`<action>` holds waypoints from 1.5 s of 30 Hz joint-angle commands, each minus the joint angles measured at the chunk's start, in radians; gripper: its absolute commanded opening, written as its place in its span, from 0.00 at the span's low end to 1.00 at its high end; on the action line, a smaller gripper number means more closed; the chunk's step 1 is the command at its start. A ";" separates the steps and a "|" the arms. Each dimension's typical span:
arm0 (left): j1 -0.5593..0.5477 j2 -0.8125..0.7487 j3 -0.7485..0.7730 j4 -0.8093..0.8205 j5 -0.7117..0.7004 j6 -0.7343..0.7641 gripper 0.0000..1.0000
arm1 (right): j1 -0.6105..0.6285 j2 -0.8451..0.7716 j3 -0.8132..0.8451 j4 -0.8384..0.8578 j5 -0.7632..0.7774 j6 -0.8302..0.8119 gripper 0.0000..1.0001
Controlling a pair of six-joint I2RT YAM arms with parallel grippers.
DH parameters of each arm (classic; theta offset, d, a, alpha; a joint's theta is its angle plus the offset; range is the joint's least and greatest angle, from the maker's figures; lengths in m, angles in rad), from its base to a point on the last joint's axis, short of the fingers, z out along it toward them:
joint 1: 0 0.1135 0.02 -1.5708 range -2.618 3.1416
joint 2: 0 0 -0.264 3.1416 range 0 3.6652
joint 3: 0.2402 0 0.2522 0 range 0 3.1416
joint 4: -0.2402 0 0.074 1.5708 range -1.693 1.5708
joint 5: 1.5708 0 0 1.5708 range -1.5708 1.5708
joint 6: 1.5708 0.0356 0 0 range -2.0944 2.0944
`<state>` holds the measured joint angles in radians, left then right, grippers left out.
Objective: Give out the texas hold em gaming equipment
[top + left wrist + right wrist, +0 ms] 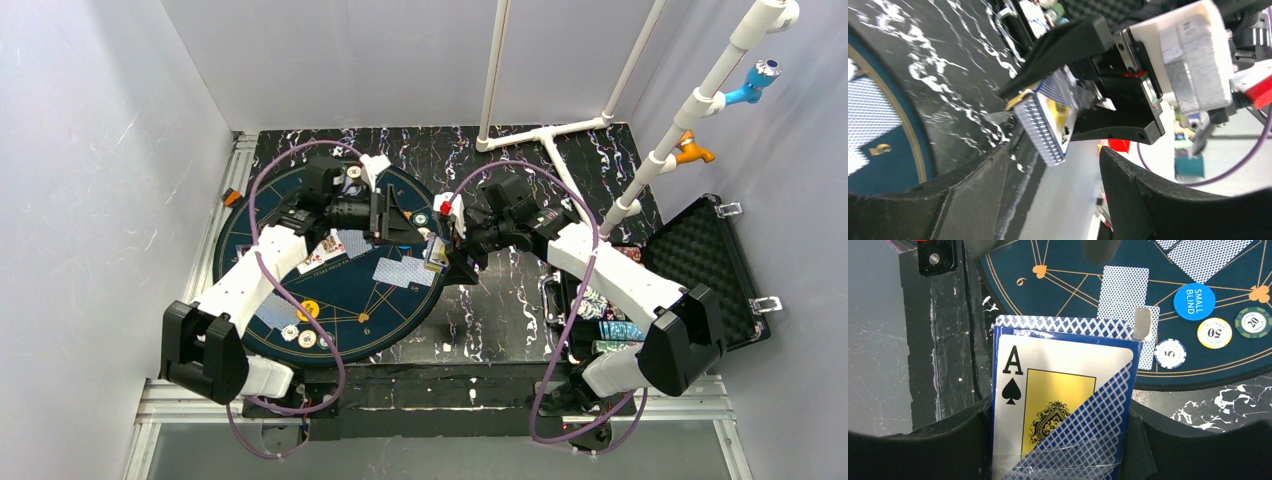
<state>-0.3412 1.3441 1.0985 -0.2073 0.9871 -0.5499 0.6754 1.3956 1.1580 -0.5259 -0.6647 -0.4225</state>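
Black marbled worktop (500,300) with white walls on three sides. It carries a round dark-blue mat (345,335) on the left and an open foam-lined case (715,265) on the right.

The right gripper (1058,450) hangs over the mat's right rim. Its jaws are clamped on a deck (1063,390) that shows an ace of spades face and blue-patterned backs.

The left gripper (1057,175) faces it from close by. Its jaws stand apart and grip nothing, and the deck's end lies just beyond their tips.

Face-down cards (1123,292) lie on the mat. Beside them are a blue Small Blind disc (1194,301), a yellow 50 chip (1214,333), a green 20 chip (1253,322) and a white 5 chip (1170,353). Further chips (605,312) sit in the case, partly hidden by the right arm.
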 commanded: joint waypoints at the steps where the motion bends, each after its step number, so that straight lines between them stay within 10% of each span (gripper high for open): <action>1: -0.087 0.019 -0.024 0.109 0.114 -0.099 0.65 | 0.005 -0.018 0.070 0.032 -0.049 -0.013 0.01; 8: -0.144 0.099 -0.004 0.100 0.074 -0.114 0.59 | 0.005 -0.021 0.080 0.021 -0.060 -0.018 0.01; 16: -0.132 0.105 0.008 0.049 0.116 -0.062 0.00 | 0.006 -0.021 0.069 0.023 -0.047 -0.024 0.03; 28: 0.249 0.047 0.023 -0.215 0.148 0.188 0.00 | -0.004 -0.022 0.058 0.059 -0.007 0.053 0.97; 37: 0.648 0.233 0.218 -0.297 0.142 0.288 0.00 | -0.049 -0.046 0.083 0.046 0.059 0.075 0.98; 45: 0.776 0.548 0.495 -0.326 -0.082 0.339 0.00 | -0.091 -0.068 0.039 0.034 0.108 0.064 0.98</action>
<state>0.4103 1.8000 1.4872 -0.4889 0.9997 -0.2619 0.6044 1.3727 1.1896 -0.4763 -0.5846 -0.3607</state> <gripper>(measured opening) 0.167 0.981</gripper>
